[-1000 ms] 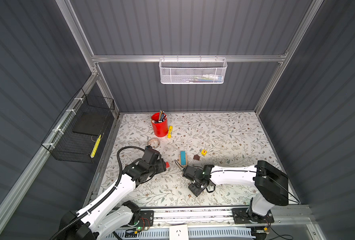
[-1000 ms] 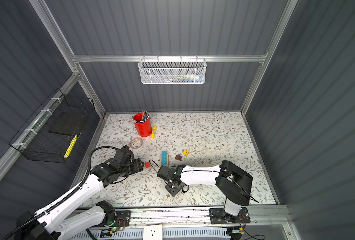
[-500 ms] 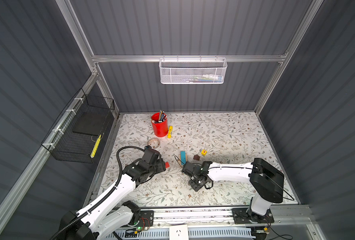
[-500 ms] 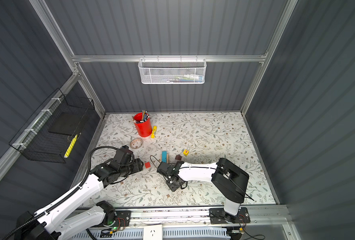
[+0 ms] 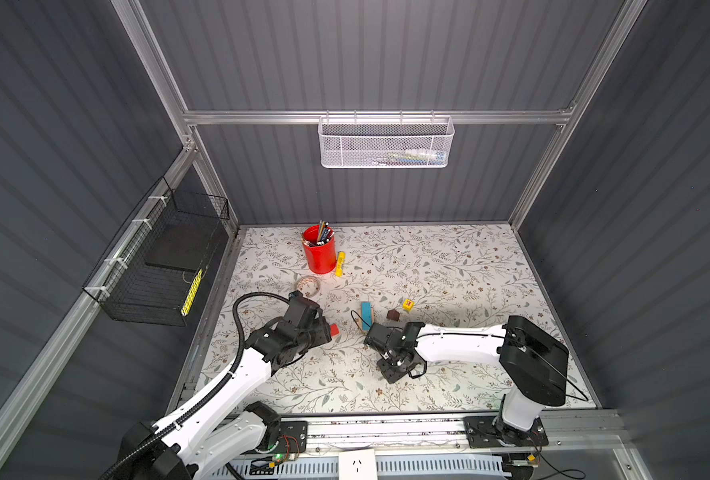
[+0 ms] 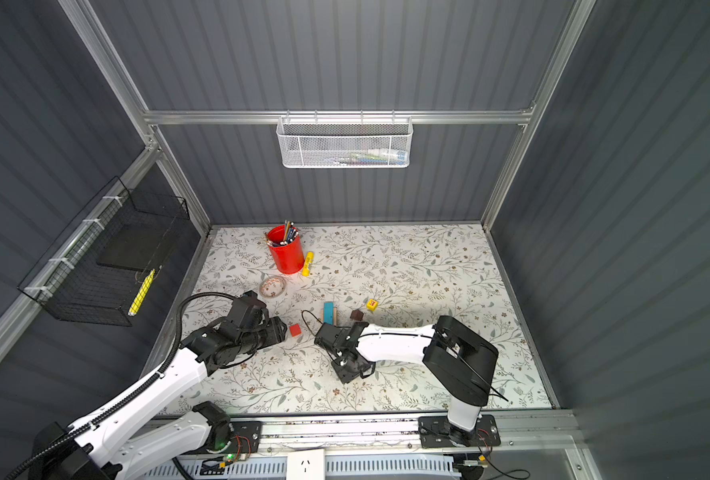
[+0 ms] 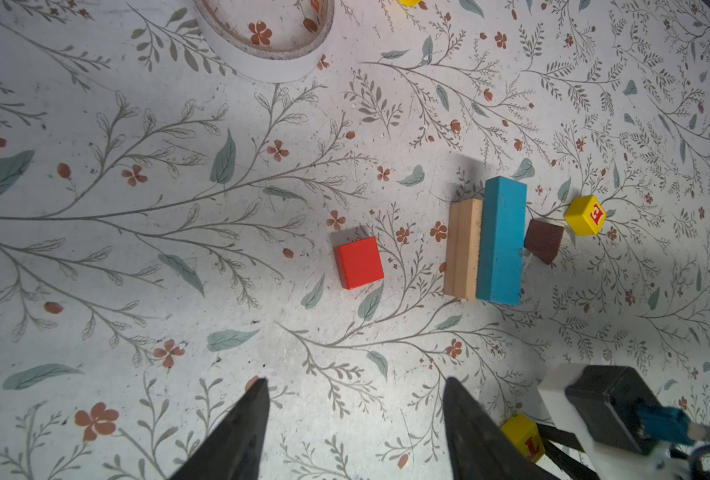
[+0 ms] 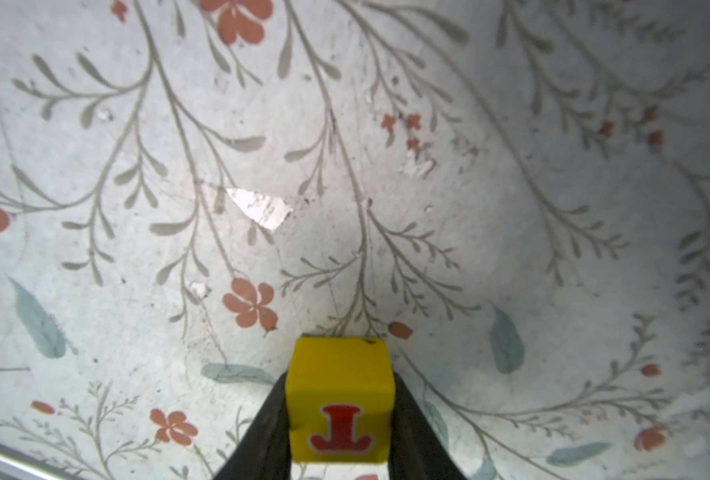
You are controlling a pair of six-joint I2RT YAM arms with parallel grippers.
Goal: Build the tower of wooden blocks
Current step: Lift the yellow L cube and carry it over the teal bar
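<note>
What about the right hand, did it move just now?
Yes, a little: in a top view the right hand crept toward the blue block, away from the front rail.

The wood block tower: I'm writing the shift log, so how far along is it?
Done: only a base, the blue oblong lying against tan oblongs; stacked or side by side, I cannot tell. In hand: the right gripper is shut on a yellow cube; the left gripper is open and empty. Left: the red cube, the other yellow cube and the brown roof piece lie loose.
</note>
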